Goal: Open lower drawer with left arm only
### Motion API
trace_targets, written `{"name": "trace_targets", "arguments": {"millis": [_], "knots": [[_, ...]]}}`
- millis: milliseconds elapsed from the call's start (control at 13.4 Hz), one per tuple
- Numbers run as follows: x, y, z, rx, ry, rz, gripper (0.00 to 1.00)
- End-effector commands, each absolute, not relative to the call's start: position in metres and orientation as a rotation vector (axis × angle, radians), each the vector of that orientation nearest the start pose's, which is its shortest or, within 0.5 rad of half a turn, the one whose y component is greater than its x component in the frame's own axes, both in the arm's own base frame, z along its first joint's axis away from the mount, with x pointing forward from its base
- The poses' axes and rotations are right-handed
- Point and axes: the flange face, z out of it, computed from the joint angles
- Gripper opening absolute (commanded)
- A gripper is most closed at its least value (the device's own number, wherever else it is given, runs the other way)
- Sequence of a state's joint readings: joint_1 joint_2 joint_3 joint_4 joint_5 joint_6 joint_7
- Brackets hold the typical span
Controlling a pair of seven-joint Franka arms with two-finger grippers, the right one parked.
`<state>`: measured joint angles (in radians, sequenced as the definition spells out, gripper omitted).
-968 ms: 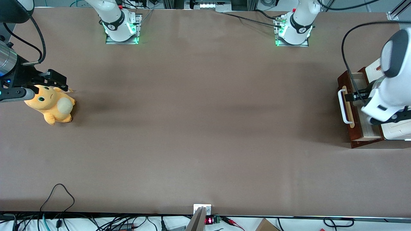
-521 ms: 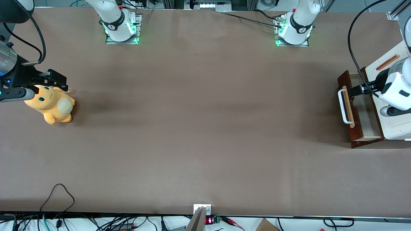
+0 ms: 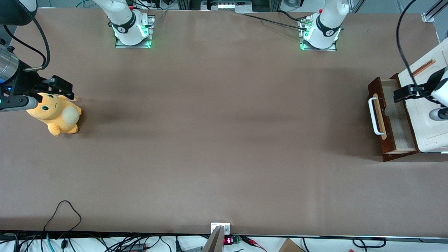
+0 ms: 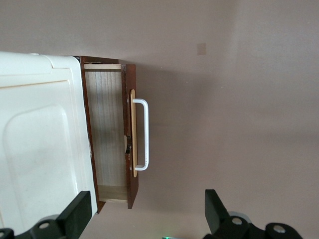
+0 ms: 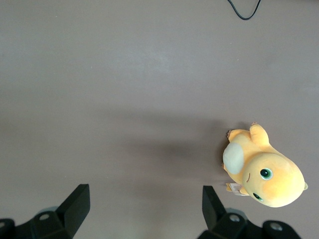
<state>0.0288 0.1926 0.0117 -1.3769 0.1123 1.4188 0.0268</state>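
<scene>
Brown paper covers the whole table (image 3: 217,140), and along its edge nearest the front camera we see loose black cables (image 3: 63,210) trailing off the tabletop. Toward the parked arm's end of the table, well apart from our jaws, lies a yellow plush toy (image 3: 56,113), lying on its side on the bare surface; it also shows in the right wrist view (image 5: 261,172).

At the working arm's end sits the lower drawer (image 3: 388,119). We see it pulled out of the white cabinet (image 3: 428,115), its pale wood inside exposed and nothing visible in it. Its dark red-brown front carries a white bar handle (image 3: 373,116) on a pale wood strip, facing the middle of the table. In the left wrist view the drawer (image 4: 110,134) and its handle (image 4: 142,134) lie ahead of our jaws, with the cabinet top (image 4: 42,139) beside them.

Our gripper (image 3: 402,93) on the left arm (image 3: 439,94) hangs above the open drawer, over the edge where it meets the cabinet, and clear of the handle. The jaws stand wide apart and hold nothing; both fingers (image 4: 77,214) show in the wrist view with only bare table and drawer between them.

Farthest from the front camera, we see the two arm bases (image 3: 320,33) bolted to the table, lit green at the foot.
</scene>
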Motion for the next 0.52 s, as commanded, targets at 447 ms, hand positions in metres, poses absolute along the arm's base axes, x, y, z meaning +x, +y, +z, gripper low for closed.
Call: {"name": "trace_targets", "arguments": {"millis": [447], "knots": [[0.592, -0.004, 0.603, -3.209, 0.052, 0.148, 1.00]]}}
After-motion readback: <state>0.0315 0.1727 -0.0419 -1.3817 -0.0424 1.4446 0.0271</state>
